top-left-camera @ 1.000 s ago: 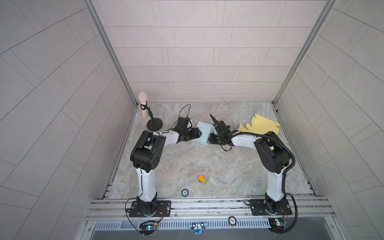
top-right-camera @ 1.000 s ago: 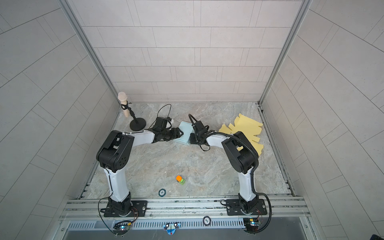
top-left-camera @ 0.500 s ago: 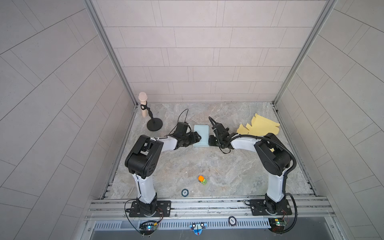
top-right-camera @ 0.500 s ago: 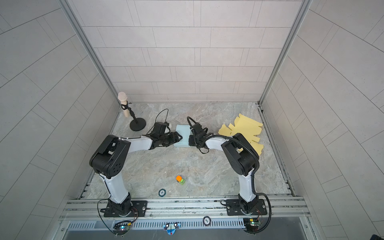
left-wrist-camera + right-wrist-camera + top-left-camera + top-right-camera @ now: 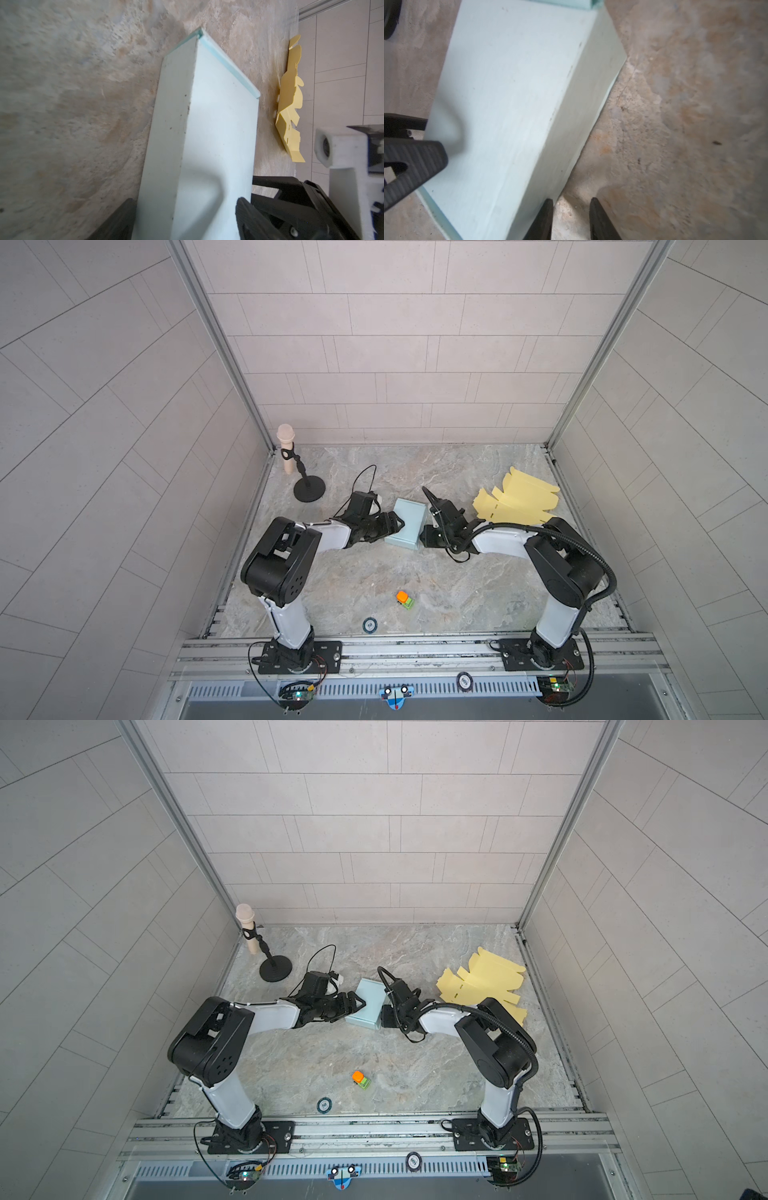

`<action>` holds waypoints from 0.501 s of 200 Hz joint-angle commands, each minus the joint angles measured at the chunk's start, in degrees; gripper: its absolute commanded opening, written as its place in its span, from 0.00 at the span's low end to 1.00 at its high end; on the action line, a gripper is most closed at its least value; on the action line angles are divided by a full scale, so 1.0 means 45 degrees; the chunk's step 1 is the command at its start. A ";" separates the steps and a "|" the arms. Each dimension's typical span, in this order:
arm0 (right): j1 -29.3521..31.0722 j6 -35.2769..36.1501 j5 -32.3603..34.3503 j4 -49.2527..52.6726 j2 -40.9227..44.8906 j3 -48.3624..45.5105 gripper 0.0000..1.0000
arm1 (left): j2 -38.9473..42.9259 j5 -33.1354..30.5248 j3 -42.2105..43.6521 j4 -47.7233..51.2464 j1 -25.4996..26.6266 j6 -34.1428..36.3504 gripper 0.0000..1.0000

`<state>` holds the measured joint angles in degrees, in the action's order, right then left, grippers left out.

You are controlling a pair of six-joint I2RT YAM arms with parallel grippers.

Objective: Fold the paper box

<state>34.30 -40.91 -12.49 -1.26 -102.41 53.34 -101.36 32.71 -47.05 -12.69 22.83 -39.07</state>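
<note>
In both top views the pale blue paper box (image 5: 406, 522) lies folded shut near the middle of the marbled table (image 5: 374, 572), an arm reaching to it from each side. The left claw (image 5: 394, 526) sits at the box's left edge with its jaws spread wide, and the right claw (image 5: 424, 534) is low against the box's right side. Flat yellow cut-outs (image 5: 482, 979) lie heaped at the right rear, well apart from the box; a microphone (image 5: 286, 448) on a black stand (image 5: 309, 491) is in the far left corner, and a small toy (image 5: 360, 1080) and a round disc (image 5: 369, 625) lie toward the front. In the left wrist view the paper box (image 5: 218, 124) runs away from the camera between the fingers of the left claw (image 5: 187, 200): jaws wide, one finger beside the narrow side wall, the other over the broad face and casting a shadow on it; whether either presses the card I cannot tell. In the right wrist view the right claw (image 5: 571, 207) has its jaws narrowly parted with only bare table between them, holding nothing, one finger (image 5: 545, 220) just beside the foot of the box's side wall; the left claw's ribbed finger (image 5: 415, 164) hangs over the box's far corner.
</note>
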 commanded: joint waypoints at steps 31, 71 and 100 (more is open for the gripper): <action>-0.0751 0.0336 -0.0452 0.0881 0.0028 0.0866 0.32 | 0.0714 0.0239 -0.0635 0.2202 -0.0327 0.1336 0.86; -0.1255 0.0363 -0.0311 0.1221 -0.0195 0.1336 0.28 | 0.0103 -0.0002 -0.1695 0.2624 -0.0347 0.1492 0.87; -0.1295 0.0690 0.0040 0.1802 -0.0728 0.2140 0.22 | -0.0616 0.0135 -0.2641 0.2674 -0.0327 0.1445 0.86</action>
<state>28.34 -38.96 -13.91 3.79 -103.22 60.36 -101.54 33.28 -55.40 -2.42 21.58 -33.74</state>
